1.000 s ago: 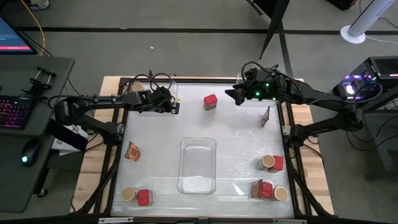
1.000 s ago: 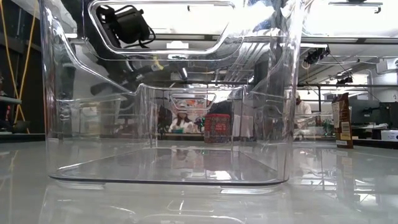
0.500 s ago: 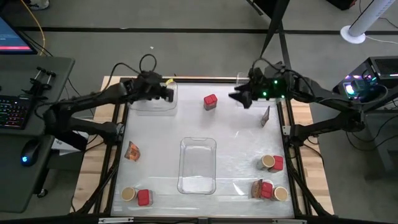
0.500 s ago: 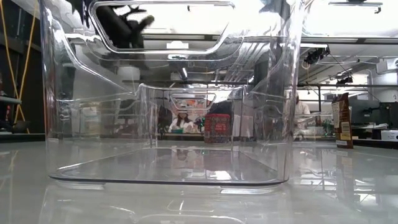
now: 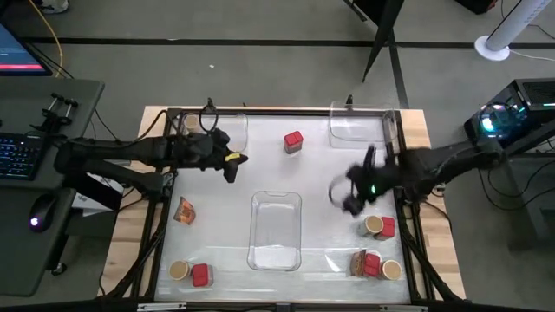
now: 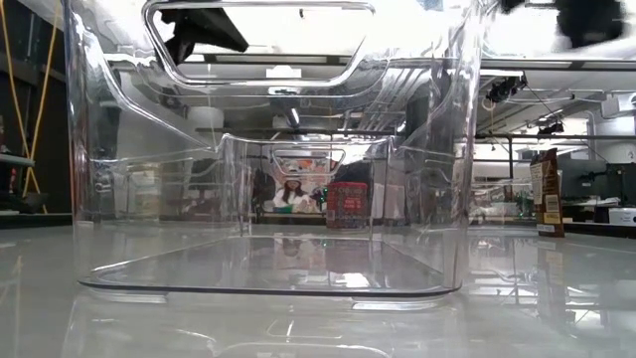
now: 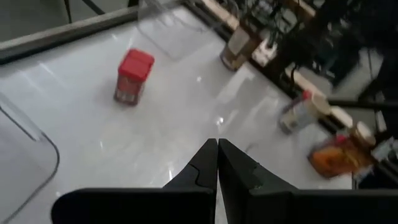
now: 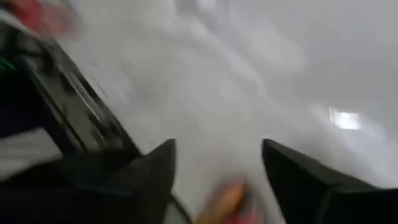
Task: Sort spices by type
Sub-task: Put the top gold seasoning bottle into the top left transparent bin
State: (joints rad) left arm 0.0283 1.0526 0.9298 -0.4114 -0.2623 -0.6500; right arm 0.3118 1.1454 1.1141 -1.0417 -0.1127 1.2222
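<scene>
A red boxy container (image 5: 293, 141) stands on its base at the table's far middle; the left wrist view shows it too (image 7: 132, 76). My left gripper (image 5: 231, 162) hovers left of it, shut and empty (image 7: 217, 155). My right gripper (image 5: 345, 196) is open (image 8: 217, 168) over bare table, just beyond a tan-lidded jar (image 5: 373, 226) and a red box (image 5: 387, 228). A foil packet (image 5: 185, 209) lies at the left. A jar (image 5: 178, 270) and a red box (image 5: 200, 276) sit near left. A packet (image 5: 358, 263), a box (image 5: 373, 264) and a jar (image 5: 391, 269) sit near right.
A clear tray (image 5: 276, 251) sits in the table's middle and fills the low view (image 6: 268, 288). Two more clear trays stand at the far left (image 5: 218, 143) and far right (image 5: 360, 126). A brown packet (image 6: 545, 192) stands upright by the right edge, partly hidden by my right arm from above.
My right gripper has swung fast from the far edge toward the near edge, to just beyond the jar and red box at the right. My left gripper went briefly toward the far-left tray, then came back toward the near edge. Nothing on the table has moved.
</scene>
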